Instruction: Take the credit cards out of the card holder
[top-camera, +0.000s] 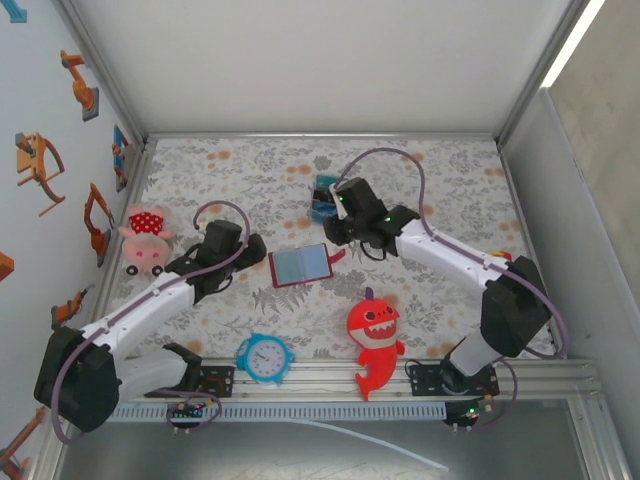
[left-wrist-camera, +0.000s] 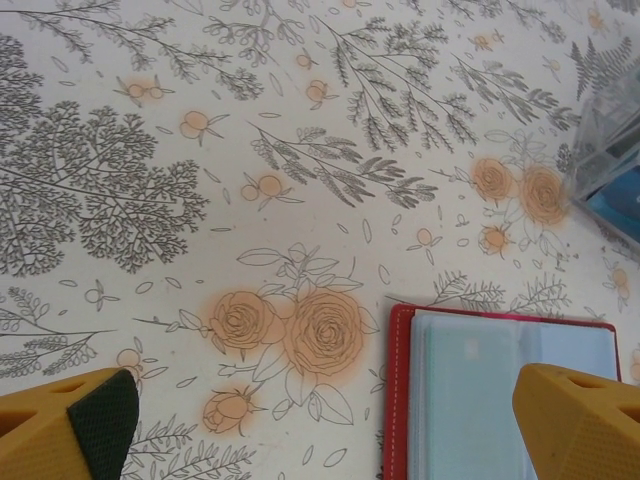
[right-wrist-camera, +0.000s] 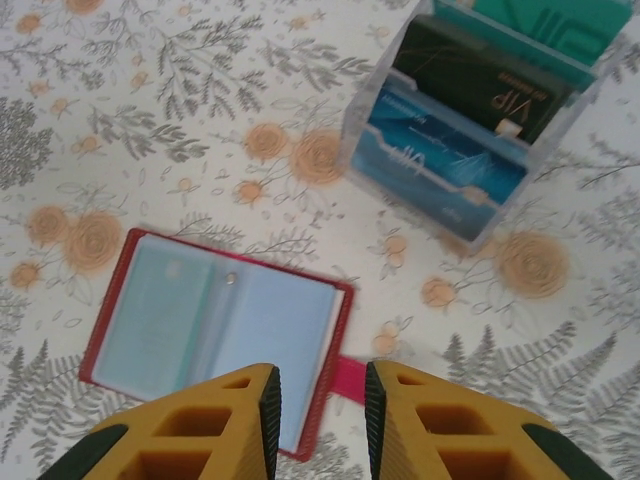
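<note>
The card holder (top-camera: 300, 265) lies open and flat mid-table, dark red outside with pale blue-grey pockets (right-wrist-camera: 210, 325) and a tab (right-wrist-camera: 350, 380) on its right edge. Three credit cards stand upright in a clear box (top-camera: 322, 195) behind it: teal (right-wrist-camera: 540, 25), dark (right-wrist-camera: 480, 85) and blue (right-wrist-camera: 440, 165). My right gripper (right-wrist-camera: 320, 420) hovers above the holder's tab side, open by a narrow gap with nothing in it. My left gripper (left-wrist-camera: 330, 440) is wide open over the table at the holder's left edge (left-wrist-camera: 400, 400). Whether a card sits in the pockets I cannot tell.
A pink pig plush (top-camera: 145, 235) sits at the left wall. A blue alarm clock (top-camera: 265, 357) and a red shark toy (top-camera: 375, 335) lie near the front rail (top-camera: 330, 378). The clear box's corner (left-wrist-camera: 610, 165) is at the upper right in the left wrist view.
</note>
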